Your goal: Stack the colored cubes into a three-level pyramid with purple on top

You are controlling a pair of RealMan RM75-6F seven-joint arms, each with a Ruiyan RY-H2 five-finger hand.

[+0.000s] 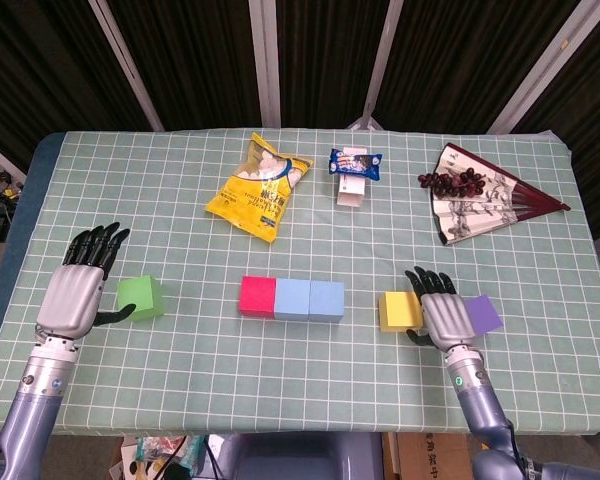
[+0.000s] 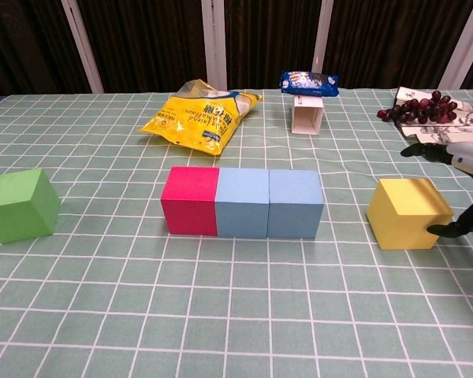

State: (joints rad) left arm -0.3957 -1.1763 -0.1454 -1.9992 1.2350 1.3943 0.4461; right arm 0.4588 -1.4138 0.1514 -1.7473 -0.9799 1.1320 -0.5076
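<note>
Progress stands at one level out of three, as far as the table shows. Furthest left, the left hand (image 1: 74,291) hangs above the cloth with its fingers spread and nothing in them, thumb reaching toward the green cube (image 1: 141,298) just beside it; that cube sits alone, well apart from the others, not yet used. In the middle, the base row looks finished: a red cube (image 1: 257,297) and two blue cubes (image 1: 309,300) lie side by side, touching, in a straight line. Nothing rests on top of them, so the second level and the cap are both left to do.

To the right of the row, with a gap between, the yellow cube (image 1: 401,310) sits flat on the cloth. The right hand (image 1: 443,315) is against its right side, fingers extended over the far edge and thumb at the near lower corner in the chest view; the cube is not lifted, and whether the hand truly grips it or merely touches it cannot be told. Just beyond that hand lies the purple cube (image 1: 482,313), partly hidden behind it, still on the table.

By this reckoning, green and yellow must go onto the row, then purple above them.
</note>
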